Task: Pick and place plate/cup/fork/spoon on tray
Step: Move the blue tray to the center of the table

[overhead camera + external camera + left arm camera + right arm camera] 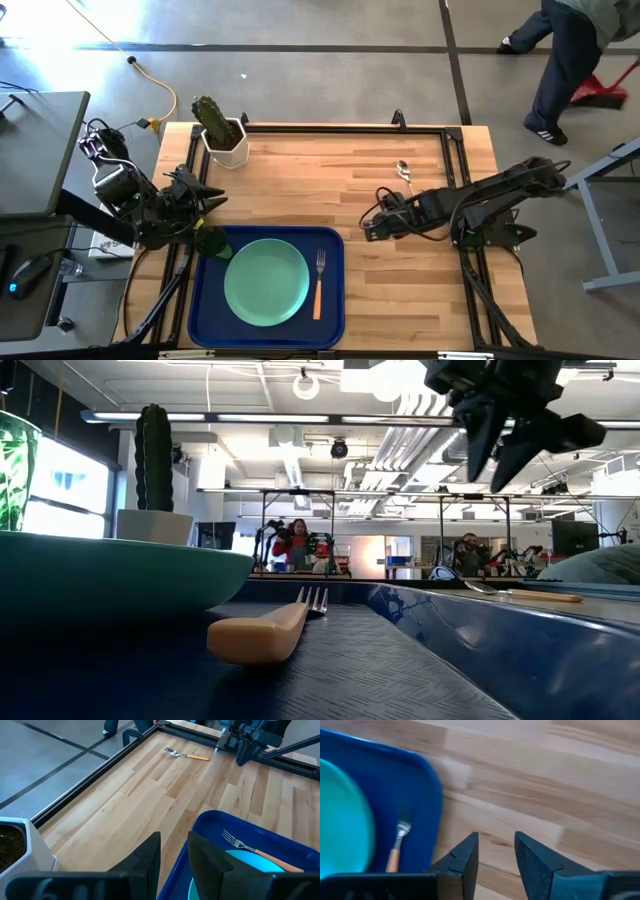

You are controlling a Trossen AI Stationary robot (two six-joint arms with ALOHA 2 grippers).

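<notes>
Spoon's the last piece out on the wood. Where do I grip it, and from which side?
Take the spoon by its thin orange handle, coming straight down with the right gripper, fingers across the handle. It lies flat on bare table, clear of everything; the rounded bowl would slip.

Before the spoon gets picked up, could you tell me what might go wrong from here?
1. The spoon lies flat on the bare table, so fingers may slide off its thin handle or scrape the wood.
2. The plate and fork fill most of the tray; a careless placement could knock the fork.
3. The cup stands at the tray's corner under the left gripper and could tip.
</notes>
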